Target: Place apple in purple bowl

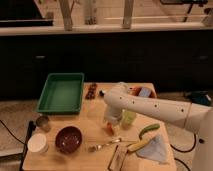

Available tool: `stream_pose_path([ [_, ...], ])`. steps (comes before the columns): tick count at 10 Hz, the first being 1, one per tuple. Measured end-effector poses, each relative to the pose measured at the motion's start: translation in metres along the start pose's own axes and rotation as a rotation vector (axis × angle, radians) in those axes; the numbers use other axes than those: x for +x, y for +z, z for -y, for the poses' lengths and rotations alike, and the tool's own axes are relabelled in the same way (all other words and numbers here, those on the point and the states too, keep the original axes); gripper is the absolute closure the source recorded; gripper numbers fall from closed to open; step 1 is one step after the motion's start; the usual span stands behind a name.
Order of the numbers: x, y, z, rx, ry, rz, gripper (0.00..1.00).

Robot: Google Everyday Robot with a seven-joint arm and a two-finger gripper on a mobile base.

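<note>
White arm ending in a pale gripper (110,125) low over the light wooden table (95,112), at an orange-red apple (109,128). Glossy maroon-purple bowl (68,139); white cup (38,143); small grey metal cup (43,123). Green tray (61,93); dark red berry cluster (91,91); long green vegetable (149,130); yellow banana (138,145); silver fork (105,145).

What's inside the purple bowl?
Nothing shows inside the purple bowl; only its near inner wall is hidden by the rim. The apple sits on the table, right under the hand.
</note>
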Motion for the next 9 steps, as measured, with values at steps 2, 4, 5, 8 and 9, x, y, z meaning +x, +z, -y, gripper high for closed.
stream_pose_path([
  [2, -0.008, -0.012, -0.002, -0.005, -0.017, -0.014, 0.55],
  [4, -0.008, -0.013, -0.004, -0.007, -0.012, -0.015, 0.55],
  [5, -0.005, -0.011, 0.0, -0.006, -0.011, -0.013, 0.46],
  [8, -0.003, -0.007, 0.002, -0.006, -0.014, -0.012, 0.22],
  [9, 0.001, -0.002, 0.002, -0.011, -0.011, -0.007, 0.2],
])
